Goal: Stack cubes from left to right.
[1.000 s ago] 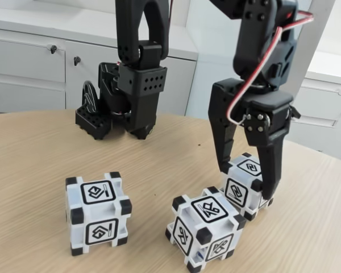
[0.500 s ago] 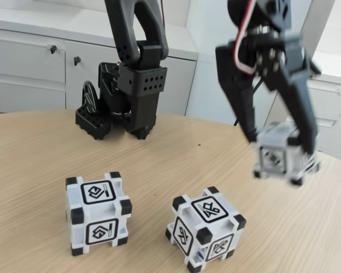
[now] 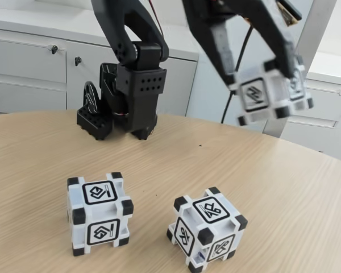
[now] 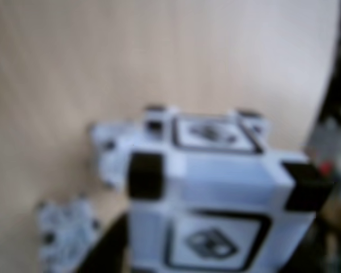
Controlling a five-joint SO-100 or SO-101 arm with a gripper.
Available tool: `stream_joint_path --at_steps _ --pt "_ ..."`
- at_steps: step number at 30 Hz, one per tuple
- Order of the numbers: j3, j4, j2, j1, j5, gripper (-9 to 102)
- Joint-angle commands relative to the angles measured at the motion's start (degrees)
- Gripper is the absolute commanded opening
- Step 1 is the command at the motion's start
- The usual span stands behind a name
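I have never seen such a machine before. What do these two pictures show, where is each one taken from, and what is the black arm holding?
This is a small black robot arm on a round wooden table. Its two-finger gripper is raised in the air, shut on a white cube with black corners. The fixed view looks at the table from the front. The blurry wrist view comes from a camera on the arm itself, looking down past the held cube. Two similar cubes rest on the table: the left cube and the middle cube, standing apart.

white cubes (image 3: 100,213), black corners, seemingly black glyphs
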Motion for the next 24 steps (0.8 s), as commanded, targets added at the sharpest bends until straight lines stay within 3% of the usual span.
stream_joint_path --at_steps 1,13,24 --pt "-0.7 0.1 1.1 6.9 -0.3 13" --pt "-0.5 0.0 -7.6 29.4 -1.4 12" --pt "-0.6 0.0 -12.0 37.1 -2.9 14"
